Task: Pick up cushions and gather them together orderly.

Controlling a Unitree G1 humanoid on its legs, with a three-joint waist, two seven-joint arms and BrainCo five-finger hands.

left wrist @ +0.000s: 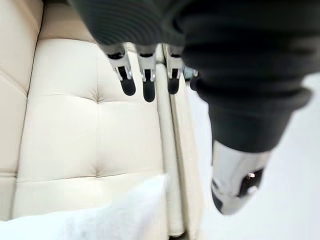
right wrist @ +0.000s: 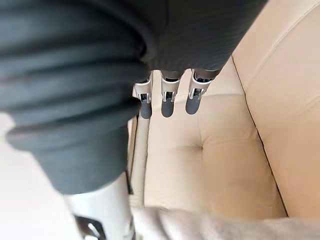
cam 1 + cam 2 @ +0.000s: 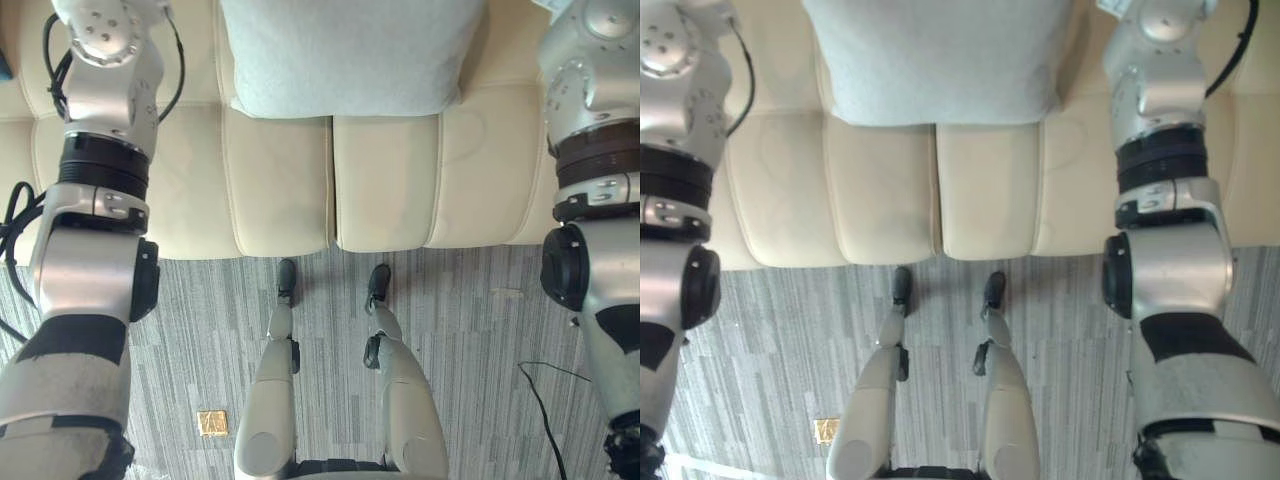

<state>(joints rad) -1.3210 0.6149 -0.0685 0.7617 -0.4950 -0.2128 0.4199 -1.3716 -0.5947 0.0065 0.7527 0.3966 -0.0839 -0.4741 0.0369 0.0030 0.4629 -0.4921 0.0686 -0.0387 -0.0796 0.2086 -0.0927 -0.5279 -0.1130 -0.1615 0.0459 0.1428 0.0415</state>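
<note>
A pale grey-blue cushion (image 3: 345,55) lies on the middle of the cream sofa (image 3: 280,190), against the backrest. My arms reach forward on either side of it. In the left wrist view my left hand (image 1: 145,85) hovers over the sofa seat with relaxed fingers and the thumb apart, holding nothing. A corner of the cushion (image 1: 115,210) shows close beside that hand. In the right wrist view my right hand (image 2: 167,102) hangs the same way above the seat, empty, with the cushion's edge (image 2: 210,225) just beside it.
The sofa's front edge runs across the eye views, with grey striped carpet (image 3: 480,330) below it. A small gold square (image 3: 212,422) lies on the carpet. Sofa seat panels (image 3: 990,190) in front of the cushion are bare.
</note>
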